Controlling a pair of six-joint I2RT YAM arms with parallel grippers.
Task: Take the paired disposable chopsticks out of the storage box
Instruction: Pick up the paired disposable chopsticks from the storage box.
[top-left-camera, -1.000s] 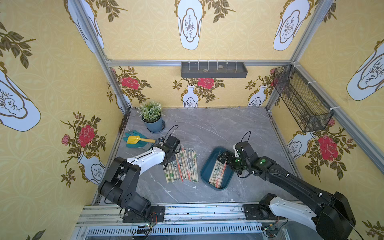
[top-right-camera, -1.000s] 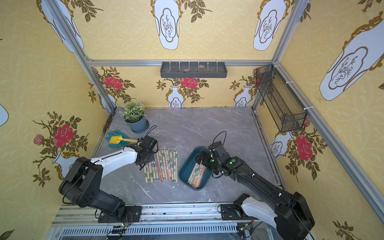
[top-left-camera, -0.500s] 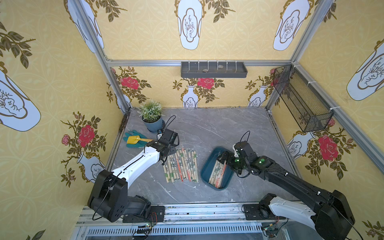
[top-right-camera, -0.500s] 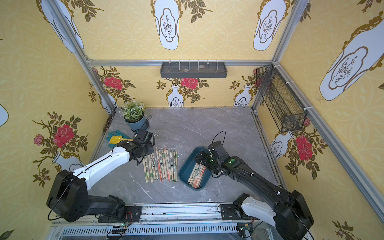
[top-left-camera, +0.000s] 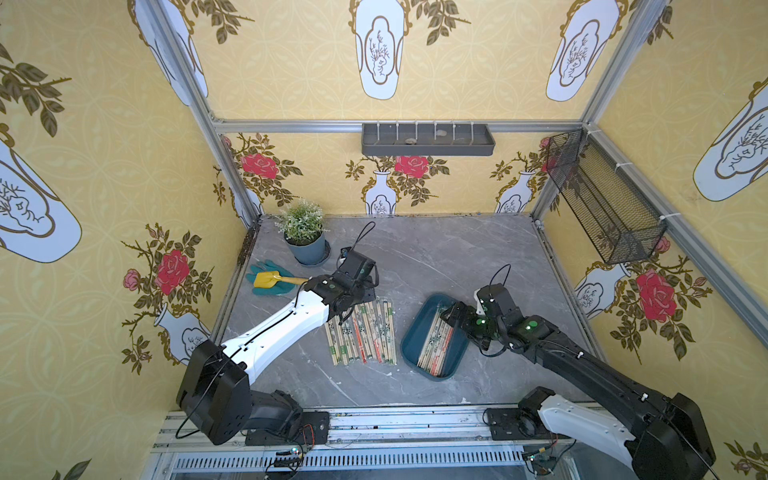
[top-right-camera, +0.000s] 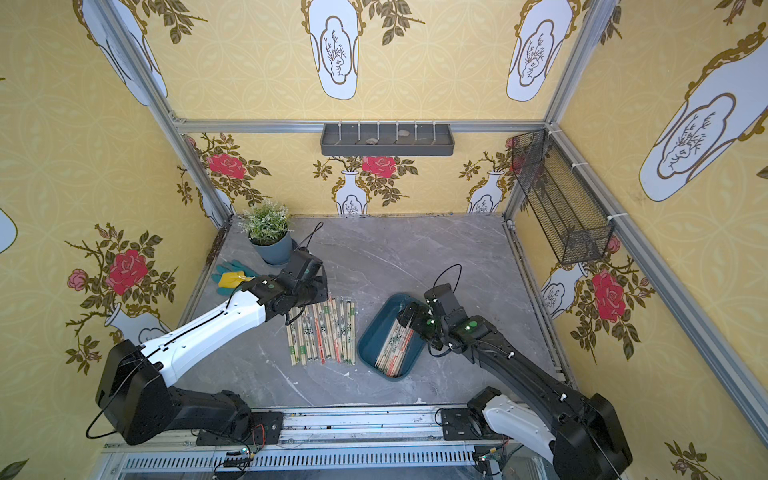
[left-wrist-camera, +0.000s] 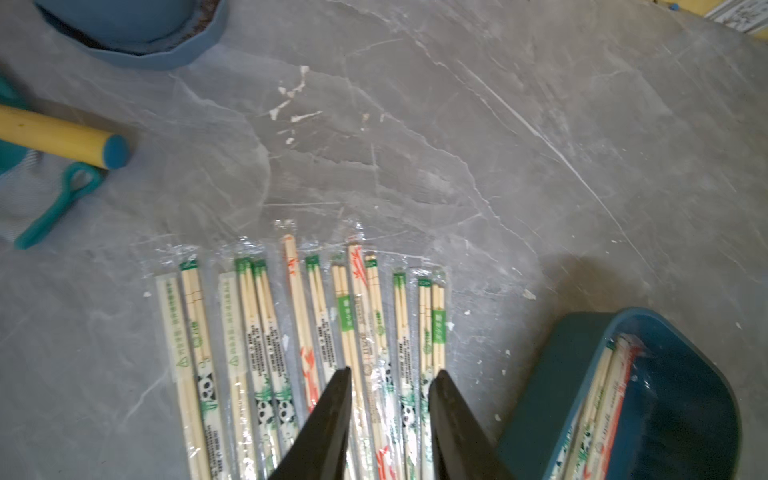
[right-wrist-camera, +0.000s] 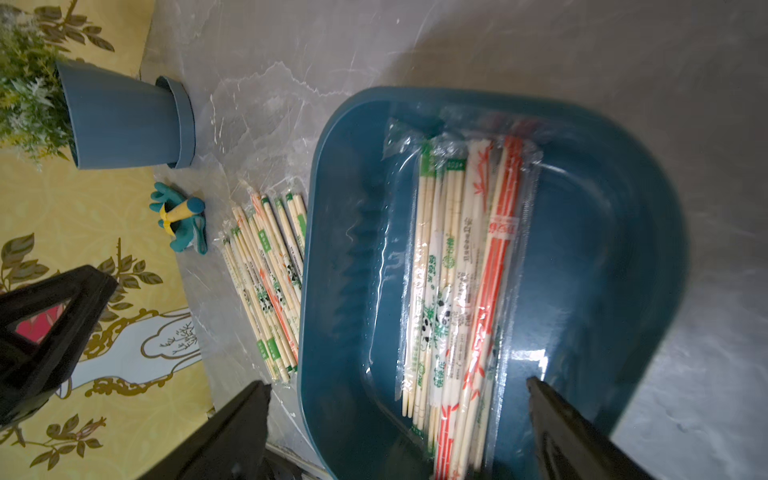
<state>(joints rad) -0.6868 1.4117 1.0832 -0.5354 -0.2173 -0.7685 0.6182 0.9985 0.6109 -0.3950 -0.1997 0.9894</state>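
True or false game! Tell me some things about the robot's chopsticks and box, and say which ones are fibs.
1. The box is empty. False: chopsticks lie in it.
2. A row of chopsticks lies on the table beside the box. True.
3. The right gripper is open over the box. True.
4. The left gripper holds the trowel. False: it is open over the row of chopsticks, and the trowel lies on the glove.

A potted plant stood far left. A yellow trowel lay on teal gloves just nearer. A mesh basket hung on the right wall.
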